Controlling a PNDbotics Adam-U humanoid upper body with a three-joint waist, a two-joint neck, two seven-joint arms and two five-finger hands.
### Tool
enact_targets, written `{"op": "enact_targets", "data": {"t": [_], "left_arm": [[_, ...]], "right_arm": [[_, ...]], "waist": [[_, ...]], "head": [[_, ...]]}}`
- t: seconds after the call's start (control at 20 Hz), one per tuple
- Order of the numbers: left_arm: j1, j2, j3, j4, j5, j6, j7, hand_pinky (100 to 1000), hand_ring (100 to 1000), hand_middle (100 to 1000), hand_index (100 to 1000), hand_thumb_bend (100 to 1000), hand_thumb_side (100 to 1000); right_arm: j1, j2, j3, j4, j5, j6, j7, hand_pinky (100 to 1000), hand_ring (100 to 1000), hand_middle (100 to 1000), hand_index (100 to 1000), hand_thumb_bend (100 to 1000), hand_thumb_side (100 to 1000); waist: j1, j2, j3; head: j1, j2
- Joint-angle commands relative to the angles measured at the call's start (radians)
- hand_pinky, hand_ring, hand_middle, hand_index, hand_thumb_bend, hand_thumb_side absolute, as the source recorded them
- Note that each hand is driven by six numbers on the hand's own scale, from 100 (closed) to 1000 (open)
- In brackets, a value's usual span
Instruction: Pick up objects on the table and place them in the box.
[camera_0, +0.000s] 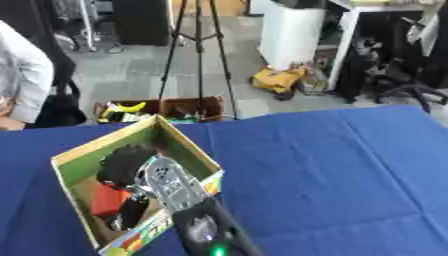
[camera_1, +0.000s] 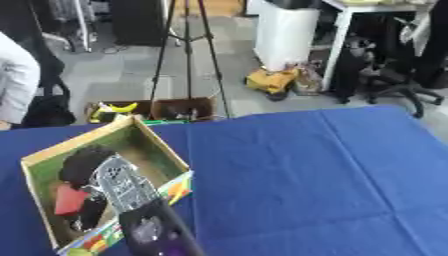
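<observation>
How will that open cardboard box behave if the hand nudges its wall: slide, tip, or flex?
The box looks like thin cardboard, so its walls would probably flex. It sits flat on the blue cloth, broad and low, so it likely slides or drags rather than tips. The right hand and a red object sit inside, adding little weight.

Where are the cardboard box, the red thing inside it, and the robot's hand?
box (camera_0: 188, 142): left eye view, on its right inner wall.
red thing (camera_0: 108, 200): left eye view, on its visible red face, inside the box.
right hand (camera_0: 121, 167): left eye view, on the hand down inside the box.
</observation>
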Motion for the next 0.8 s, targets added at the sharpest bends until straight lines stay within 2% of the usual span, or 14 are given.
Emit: {"op": "enact_targets", "data": {"t": [0.05,0.4,0.45,0.8], "left_arm": [[-0.005,0.014,0.0,-0.02,0.005,-0.001,-0.002,380,612,646,906,422,818],[-0.005,0.013,-0.001,-0.02,0.005,-0.001,-0.005,380,612,645,906,424,818],[-0.005,0.013,-0.001,-0.02,0.005,-0.001,-0.005,380,612,645,907,424,818],[-0.007,0.014,0.0,-0.02,0.006,0.0,-0.004,381,612,645,906,424,817]], "right_arm": [[-0.015,0.005,-0.005,-0.043,-0.023,0.002,0.019,781,769,595,689,100,642],[-0.014,0.008,-0.007,-0.095,-0.048,0.015,0.05,813,831,717,767,100,778],[-0.015,0.009,-0.007,-0.1,-0.048,0.018,0.054,821,846,737,780,169,812],[-0.014,0.015,-0.009,-0.125,-0.046,0.029,0.076,850,898,780,827,364,875]], "waist": [[0.007,-0.02,0.001],[0.007,-0.02,0.0],[0.007,-0.02,0.0],[0.006,-0.019,0.0]], "head": [[-0.004,-0.014],[-0.005,-0.012],[-0.006,-0.012],[-0.008,-0.01]]}}
